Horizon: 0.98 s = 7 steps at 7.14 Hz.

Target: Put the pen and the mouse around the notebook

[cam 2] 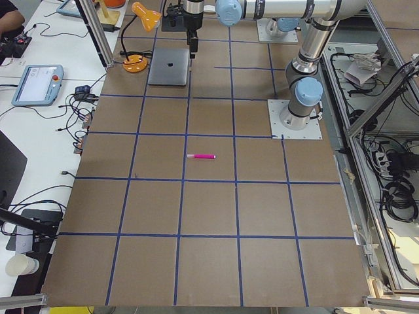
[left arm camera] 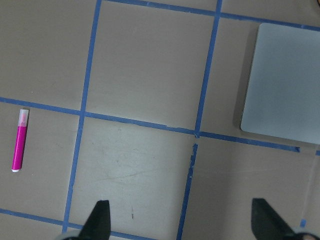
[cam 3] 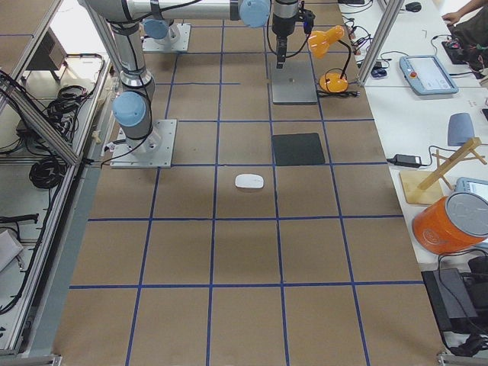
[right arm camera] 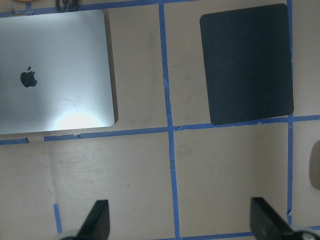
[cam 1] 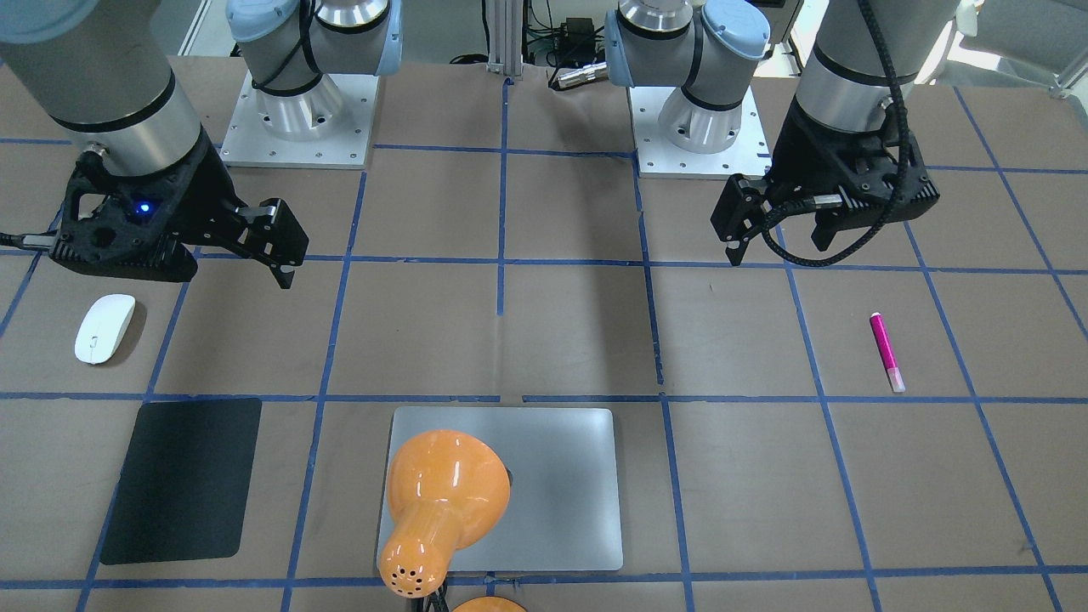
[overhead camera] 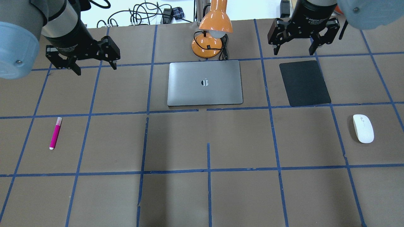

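Slim magenta-pink pen (overhead camera: 55, 133) lies flat on the brown tabletop (overhead camera: 208, 195), well apart from the silver-grey laptop-slab notebook (overhead camera: 189, 94); I reckon a skewed pinch would roll it. Smooth white oval mouse (overhead camera: 363, 128), on the notebook's opposite side, could squirt out if I grip off-centre. L fingers (left arm camera: 99, 222) are spread wide and empty, w/ the pen well off to one side. R fingers (right arm camera: 97, 220) are the same, mouse nowhere btw them.

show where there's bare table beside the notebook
Free: between notebook and black pad; the square on its other side; the wide stretch on its robot side, between pen and mouse. Crowded: its far edge, at the lamp.
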{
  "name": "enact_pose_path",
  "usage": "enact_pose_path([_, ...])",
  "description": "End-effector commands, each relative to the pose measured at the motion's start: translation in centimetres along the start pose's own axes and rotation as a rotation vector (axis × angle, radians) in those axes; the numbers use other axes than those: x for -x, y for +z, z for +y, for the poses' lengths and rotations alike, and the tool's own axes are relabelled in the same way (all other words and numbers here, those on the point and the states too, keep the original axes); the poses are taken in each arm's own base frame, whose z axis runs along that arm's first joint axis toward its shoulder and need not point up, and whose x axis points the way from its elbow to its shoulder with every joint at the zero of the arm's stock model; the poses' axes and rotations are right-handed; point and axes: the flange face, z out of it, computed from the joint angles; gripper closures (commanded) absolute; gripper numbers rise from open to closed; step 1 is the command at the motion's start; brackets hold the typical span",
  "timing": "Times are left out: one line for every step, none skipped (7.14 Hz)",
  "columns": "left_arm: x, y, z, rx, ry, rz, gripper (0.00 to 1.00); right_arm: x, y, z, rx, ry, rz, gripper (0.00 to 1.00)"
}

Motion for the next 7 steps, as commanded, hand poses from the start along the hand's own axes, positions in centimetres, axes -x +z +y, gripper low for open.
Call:
enact_pose_path([0.0, 0.1, 0.1, 0.002, 0.000, 0.001, 0.00, -0.1, -0.1, 0.0, -0.003, 0.002, -0.003, 0.00])
enact_pose_path([0.1, -0.4, 0.7, 0.006, 0.006, -0.003, 0.00, -0.3, -0.2, 0.3, 0.005, 0.004, 0.017, 0.00])
enact_pose_path([0.5, 0.6, 1.1, 0.026, 0.005, -0.006, 0.00, -0.7, -0.5, 0.4, -0.004, 0.004, 0.056, 0.00])
enact_pose_path([2.9, 2.1, 0.3, 0.048, 0.025, -0.019, 0.00, -2.1, -0.3, -0.2, -0.018, 0.018, 0.100, 0.00])
enact_pose_path([7.6, 4.1, -1.1, 0.077, 0.013, -0.021, 0.00, -4.8, -0.2, -0.9, -0.007, -0.006, 0.101, 0.00])
enact_pose_path([13.3, 6.8, -2.4, 0.107, 0.063, -0.018, 0.00, -10.6, 0.1, -2.1, 0.006, 0.016, 0.086, 0.00])
enact_pose_path([18.1, 10.1, -3.0, 0.097, 0.107, -0.017, 0.00, -17.8, 2.2, -2.2, 0.050, 0.130, 0.079, 0.00])
